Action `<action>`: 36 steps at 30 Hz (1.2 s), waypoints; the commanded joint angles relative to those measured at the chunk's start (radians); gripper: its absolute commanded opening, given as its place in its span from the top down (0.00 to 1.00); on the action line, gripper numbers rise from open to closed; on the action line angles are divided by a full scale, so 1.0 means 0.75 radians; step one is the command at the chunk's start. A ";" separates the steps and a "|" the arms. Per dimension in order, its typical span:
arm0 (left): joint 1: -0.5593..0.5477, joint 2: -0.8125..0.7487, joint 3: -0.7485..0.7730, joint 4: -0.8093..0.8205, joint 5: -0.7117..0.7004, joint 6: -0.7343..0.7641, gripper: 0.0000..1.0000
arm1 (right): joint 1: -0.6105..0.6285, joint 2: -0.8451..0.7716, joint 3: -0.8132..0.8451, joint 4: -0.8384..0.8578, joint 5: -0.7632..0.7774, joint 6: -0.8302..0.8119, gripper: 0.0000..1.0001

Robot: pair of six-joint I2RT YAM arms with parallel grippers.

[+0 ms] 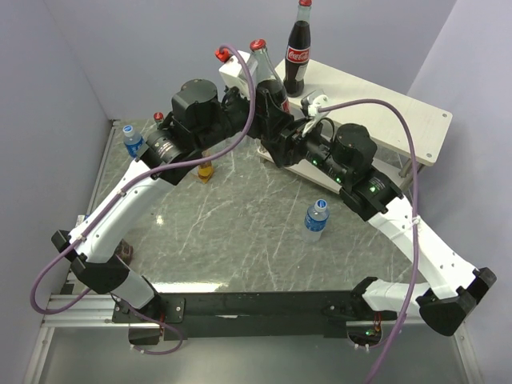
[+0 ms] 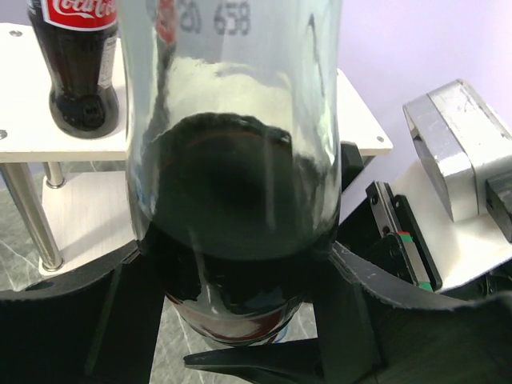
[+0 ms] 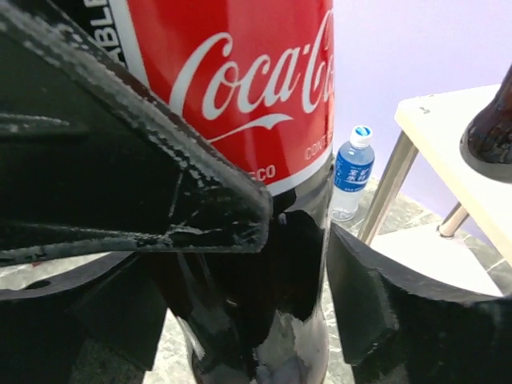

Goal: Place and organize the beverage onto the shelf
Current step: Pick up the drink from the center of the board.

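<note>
Cola bottle (image 3: 240,120), marbled table (image 1: 240,240), lilac walls (image 1: 144,48)

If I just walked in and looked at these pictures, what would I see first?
Two arms meet in the middle at one red-capped cola bottle beside the shelf. The left gripper clamps its upper part, and its big red label fills the right wrist view between the right gripper's fingers. A second cola bottle stands alone on the shelf's top board, and a water bottle stands on the table.

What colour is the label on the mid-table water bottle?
Blue; the water bottle shows best in the top external view.
</note>
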 commanded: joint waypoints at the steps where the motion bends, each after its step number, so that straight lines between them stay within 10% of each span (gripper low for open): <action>1: -0.014 -0.076 0.078 0.377 0.009 -0.046 1.00 | 0.005 0.019 0.085 0.035 0.051 0.005 0.28; 10: -0.016 -0.105 0.052 0.393 0.007 -0.065 0.96 | 0.001 -0.012 0.065 0.006 -0.027 0.019 0.97; 17: -0.016 -0.144 0.000 0.454 0.033 -0.130 0.41 | -0.040 -0.086 0.003 0.067 -0.125 0.068 1.00; 36: -0.016 -0.103 0.035 0.477 0.115 -0.173 0.12 | -0.080 -0.147 -0.036 0.110 -0.274 0.129 1.00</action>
